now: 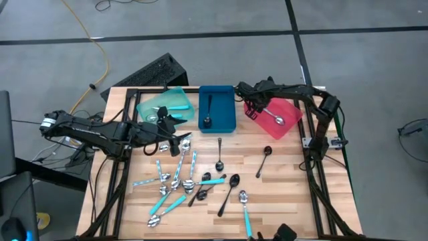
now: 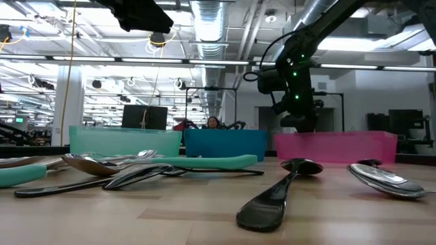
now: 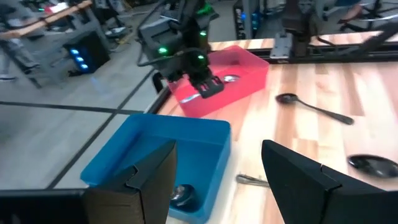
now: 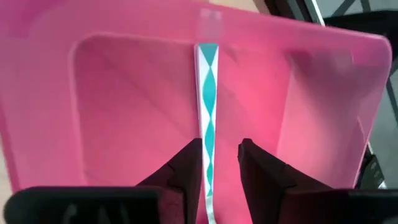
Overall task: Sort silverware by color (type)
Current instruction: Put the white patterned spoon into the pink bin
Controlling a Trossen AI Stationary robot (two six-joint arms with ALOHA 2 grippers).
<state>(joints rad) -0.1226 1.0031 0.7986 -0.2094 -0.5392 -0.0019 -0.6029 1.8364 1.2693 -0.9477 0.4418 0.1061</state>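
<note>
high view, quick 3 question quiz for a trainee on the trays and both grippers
1. True or false: the blue tray has a black spoon lying in it.
2. The right gripper is over which one? A blue tray. B red tray. C neither.
3. In a few words: how do the fingers of the left gripper stand, and is anything between them?

Key: 1 true. 2 B. 3 open, with nothing between them.
</note>
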